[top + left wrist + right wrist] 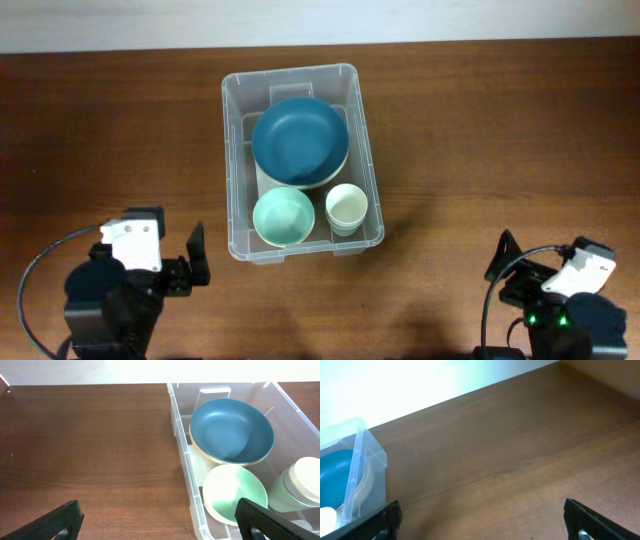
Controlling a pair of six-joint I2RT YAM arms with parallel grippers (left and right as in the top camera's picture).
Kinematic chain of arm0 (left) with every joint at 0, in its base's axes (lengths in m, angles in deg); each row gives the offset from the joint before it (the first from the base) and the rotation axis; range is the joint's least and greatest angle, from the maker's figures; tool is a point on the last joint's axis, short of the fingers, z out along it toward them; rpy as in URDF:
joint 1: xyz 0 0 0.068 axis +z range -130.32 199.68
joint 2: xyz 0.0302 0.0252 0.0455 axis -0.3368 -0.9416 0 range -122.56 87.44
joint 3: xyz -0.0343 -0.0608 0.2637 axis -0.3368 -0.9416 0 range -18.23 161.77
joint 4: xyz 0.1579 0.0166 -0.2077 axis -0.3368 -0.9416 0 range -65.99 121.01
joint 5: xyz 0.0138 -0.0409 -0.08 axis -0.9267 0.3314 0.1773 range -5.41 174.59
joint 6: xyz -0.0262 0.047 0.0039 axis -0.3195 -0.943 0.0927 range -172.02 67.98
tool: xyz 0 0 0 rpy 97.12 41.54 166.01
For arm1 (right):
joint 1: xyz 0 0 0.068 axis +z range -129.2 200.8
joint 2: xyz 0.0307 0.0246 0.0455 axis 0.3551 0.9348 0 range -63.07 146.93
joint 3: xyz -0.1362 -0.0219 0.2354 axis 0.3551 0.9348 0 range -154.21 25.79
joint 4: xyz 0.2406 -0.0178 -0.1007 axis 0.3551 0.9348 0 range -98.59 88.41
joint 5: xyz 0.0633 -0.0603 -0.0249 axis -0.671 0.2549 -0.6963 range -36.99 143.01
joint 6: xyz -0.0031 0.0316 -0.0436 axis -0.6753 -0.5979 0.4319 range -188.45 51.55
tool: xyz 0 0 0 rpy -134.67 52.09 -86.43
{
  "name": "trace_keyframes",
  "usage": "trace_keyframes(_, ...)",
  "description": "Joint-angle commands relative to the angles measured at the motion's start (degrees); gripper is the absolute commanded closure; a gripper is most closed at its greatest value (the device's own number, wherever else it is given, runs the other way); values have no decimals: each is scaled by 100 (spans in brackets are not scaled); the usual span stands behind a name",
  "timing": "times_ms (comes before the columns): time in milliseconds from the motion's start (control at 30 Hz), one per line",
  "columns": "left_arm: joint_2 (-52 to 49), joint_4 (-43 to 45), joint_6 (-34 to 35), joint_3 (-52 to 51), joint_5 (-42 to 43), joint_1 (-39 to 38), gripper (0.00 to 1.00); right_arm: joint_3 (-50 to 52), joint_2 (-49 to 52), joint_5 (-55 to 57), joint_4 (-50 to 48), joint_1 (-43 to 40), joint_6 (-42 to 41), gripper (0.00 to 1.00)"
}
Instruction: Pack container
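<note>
Both grippers (160, 512) (481, 512) well outside container (231, 170) rim

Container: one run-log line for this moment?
container: blue bowl, green bowl, cup inside | left gripper: open, empty, apart from container | right gripper: open, empty, over table

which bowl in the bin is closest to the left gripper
The small mint-green bowl, at the container's near end beside the pale cup, is closest to the left gripper. The larger dark blue bowl sits farther back.
</note>
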Motion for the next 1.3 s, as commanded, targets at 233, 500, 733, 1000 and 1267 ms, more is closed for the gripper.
trace_keyframes(233, 26, 28, -26, -107, 2, -20, 0, 74, -52, 101, 90, -15, -48, 1)
trace_keyframes(500, 26, 28, -24, -107, 2, -20, 1, 74, -52, 101, 90, -15, -48, 1)
trace_keyframes(733, 26, 28, -24, -107, 2, -20, 0, 629, -708, 63, 52, 481, 289, 1)
trace_keyframes(1000, 26, 28, -24, -107, 2, -20, 0, 2203, -1488, -743, -2079, 846, 1126, 1)
trace_keyframes(1267, 26, 28, -24, -107, 2, -20, 0, 3576, -1488, -796, -4542, 870, 1294, 1)
